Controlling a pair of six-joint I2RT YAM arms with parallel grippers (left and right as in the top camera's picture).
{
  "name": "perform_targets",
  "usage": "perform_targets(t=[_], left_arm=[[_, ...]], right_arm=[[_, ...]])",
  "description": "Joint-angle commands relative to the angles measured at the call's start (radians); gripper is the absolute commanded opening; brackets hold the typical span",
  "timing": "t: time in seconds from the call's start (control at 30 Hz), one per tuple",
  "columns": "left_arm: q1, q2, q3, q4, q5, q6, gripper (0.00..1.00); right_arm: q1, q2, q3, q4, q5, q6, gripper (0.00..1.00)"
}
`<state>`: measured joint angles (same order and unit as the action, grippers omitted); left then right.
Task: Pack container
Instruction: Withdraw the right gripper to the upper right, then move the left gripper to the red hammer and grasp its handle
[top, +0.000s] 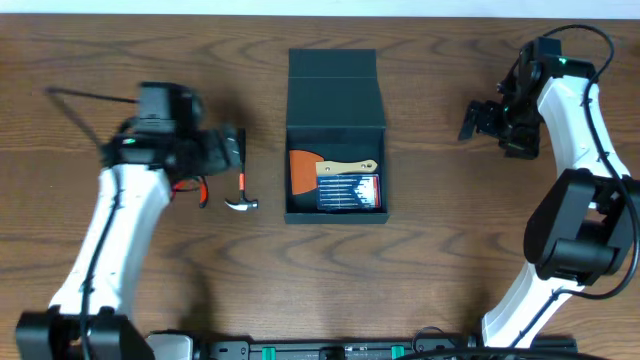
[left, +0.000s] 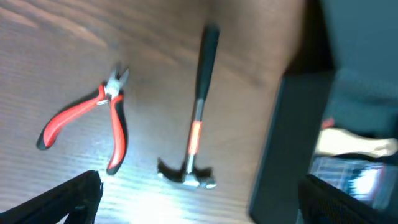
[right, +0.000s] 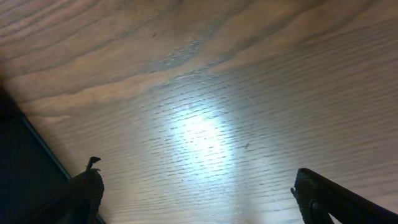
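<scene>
**Overhead and wrist views, packing under way.** The box (top: 336, 90) stands open at the centre of the desk (top: 440, 260) with its lid folded back. It holds an orange scraper (top: 305, 172) and a blue packet of drill bits (top: 350, 192). The left claw (left: 200, 183) hangs wide open and empty above the hammer (left: 196, 112). Red-handled pliers (left: 93, 118) lie near the hammer but do not touch it. The right claw (right: 196, 180) is likewise spread and empty over bare desk to the right of the box.

**Likely risks:**
- Closing on the hammer's head rather than its handle could give a lopsided hold that swings or slips in transit.
- A descending finger could nudge the pliers or strike the nearby box wall.
- The long hammer may catch on the rim if it is carried crosswise.
</scene>
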<state>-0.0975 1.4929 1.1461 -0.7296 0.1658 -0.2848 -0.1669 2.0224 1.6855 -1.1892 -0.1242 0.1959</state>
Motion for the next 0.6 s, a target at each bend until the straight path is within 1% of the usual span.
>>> perform_targets(t=[0.0,0.07,0.17,0.23,0.3,0.43,0.57], left_arm=[[-0.056,0.068,0.023,-0.011,-0.231,0.008,0.98],[-0.063,0.123,0.023,-0.011,-0.231,0.035,0.98],[-0.063,0.198,0.023,-0.011,-0.230,0.041,1.00],[-0.063,0.237,0.023,-0.011,-0.230,0.045,0.96],[-0.063,0.270,0.023,-0.009,-0.231,0.064,0.95],[-0.067,0.301,0.023,-0.002,-0.232,0.117,0.96],[-0.081,0.299,0.024,0.026,-0.245,0.119,0.96]], right_arm=[[0.006,0.000,0.000,-0.003,-0.030,0.017,0.99],[0.006,0.000,0.000,-0.005,-0.030,0.016,0.99],[0.006,0.000,0.000,-0.004,-0.030,0.016,0.99],[0.007,0.000,0.000,-0.004,-0.030,0.017,0.99],[0.006,0.000,0.000,-0.004,-0.030,0.017,0.99],[0.006,0.000,0.000,-0.004,-0.030,0.016,0.99],[0.006,0.000,0.000,-0.004,-0.030,0.016,0.99]])
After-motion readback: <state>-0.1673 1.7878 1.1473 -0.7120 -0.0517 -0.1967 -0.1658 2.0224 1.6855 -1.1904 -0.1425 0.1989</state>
